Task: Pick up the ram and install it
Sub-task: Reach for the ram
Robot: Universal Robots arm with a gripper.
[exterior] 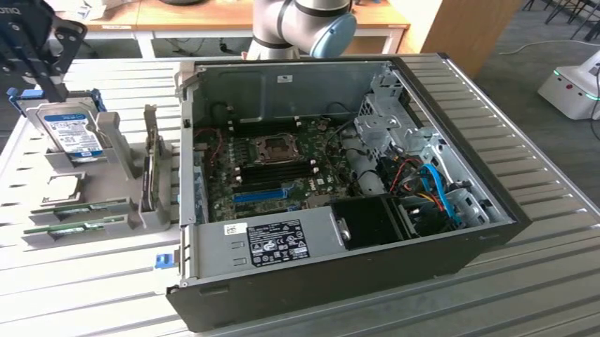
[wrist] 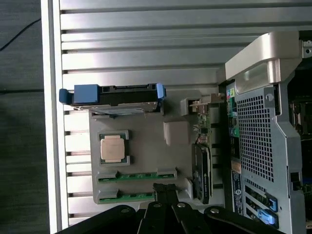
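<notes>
Ram (wrist: 136, 175): thin green stick in grey holder (wrist: 141, 146). Your wrist view shows hand (wrist: 165, 186) pinched shut, empty; exterior view adds motherboard (exterior: 281, 165).

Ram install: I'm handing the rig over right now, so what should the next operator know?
Gripper: shut, holding nothing, hanging over the grey holder beside the open computer case.
Ram: lies in the holder, with a second stick next to it.
Done: nothing that shows.
Left: the ram is not picked up and not on the motherboard.
</notes>
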